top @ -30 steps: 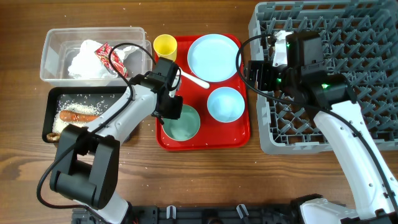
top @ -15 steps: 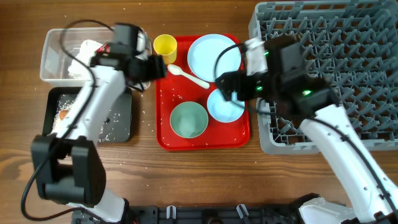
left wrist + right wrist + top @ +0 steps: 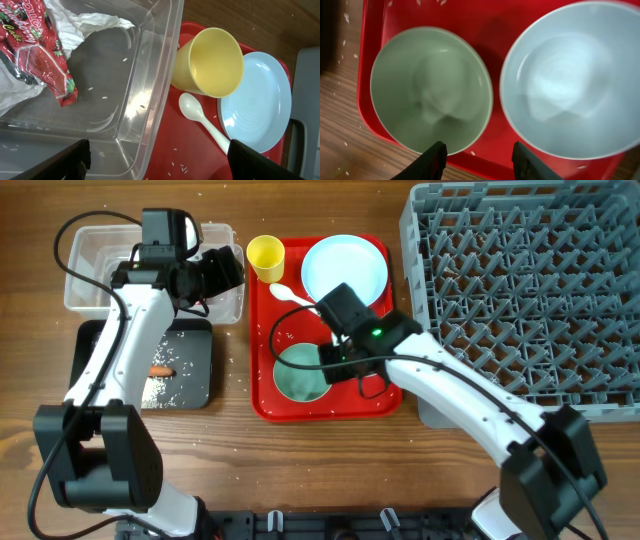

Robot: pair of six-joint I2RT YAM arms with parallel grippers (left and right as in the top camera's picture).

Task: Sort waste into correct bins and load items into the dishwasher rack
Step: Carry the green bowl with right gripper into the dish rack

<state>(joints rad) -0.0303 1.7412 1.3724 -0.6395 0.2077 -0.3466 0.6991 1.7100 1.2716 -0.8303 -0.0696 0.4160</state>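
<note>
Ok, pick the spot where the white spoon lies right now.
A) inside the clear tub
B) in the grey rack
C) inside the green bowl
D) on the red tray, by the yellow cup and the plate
D: the left wrist view shows the white spoon flat on the red tray, its bowl end just below the yellow cup and its handle running along the edge of the pale blue plate.

All 3 views bright, soft shadows; right wrist view blurred, glare on clear tub [image 3: 131,107].
</note>
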